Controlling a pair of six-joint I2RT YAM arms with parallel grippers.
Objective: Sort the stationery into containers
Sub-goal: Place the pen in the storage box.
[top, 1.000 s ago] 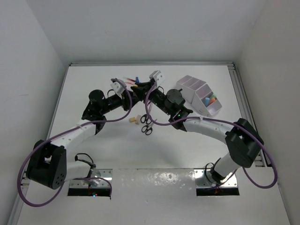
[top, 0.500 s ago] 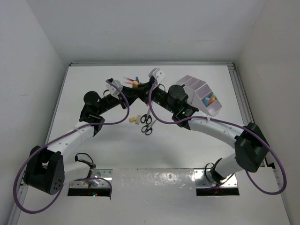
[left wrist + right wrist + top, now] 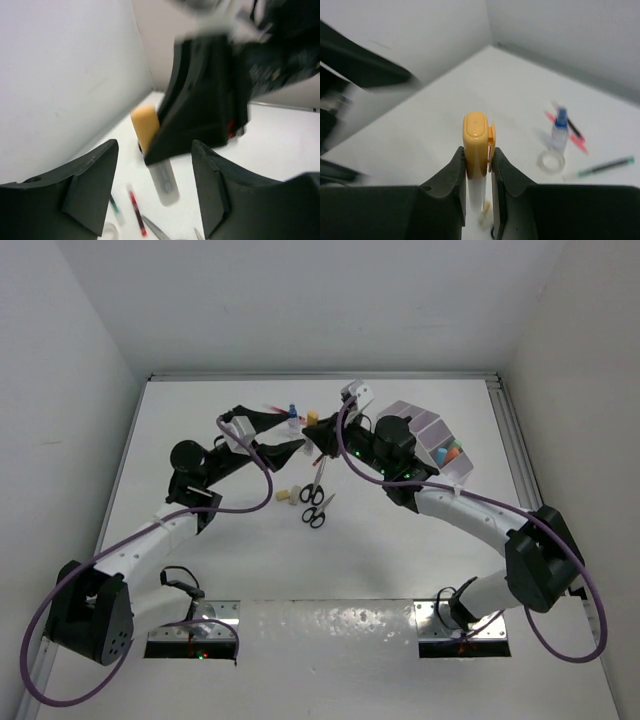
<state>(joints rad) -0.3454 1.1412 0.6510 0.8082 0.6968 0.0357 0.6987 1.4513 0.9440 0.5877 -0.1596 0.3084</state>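
My right gripper [image 3: 478, 152] is shut on a pen-like marker with an orange cap [image 3: 476, 135], held upright above the table. From above, that marker [image 3: 312, 418] hangs just left of the white stepped organiser [image 3: 410, 410], which holds pastel capsule pieces [image 3: 452, 453]. My left gripper [image 3: 283, 428] stands open beside it, with nothing between its fingers [image 3: 90, 190]. In the left wrist view the marker [image 3: 145, 127] sits a little beyond that gripper's jaws. On the table lie a blue-capped bottle [image 3: 559, 131], a tape ring [image 3: 551, 161], a green pen [image 3: 605, 166], red pens [image 3: 572, 134], scissors [image 3: 318, 502] and beige erasers [image 3: 290, 494].
The two arms cross the middle of the table, and their grippers are close together near the back. The scissors and erasers lie directly under them. Walls close in the table on the left, back and right.
My left gripper has opened, let go of the orange-capped marker and risen a little. My right gripper holds the marker and has carried it right, toward the organiser.
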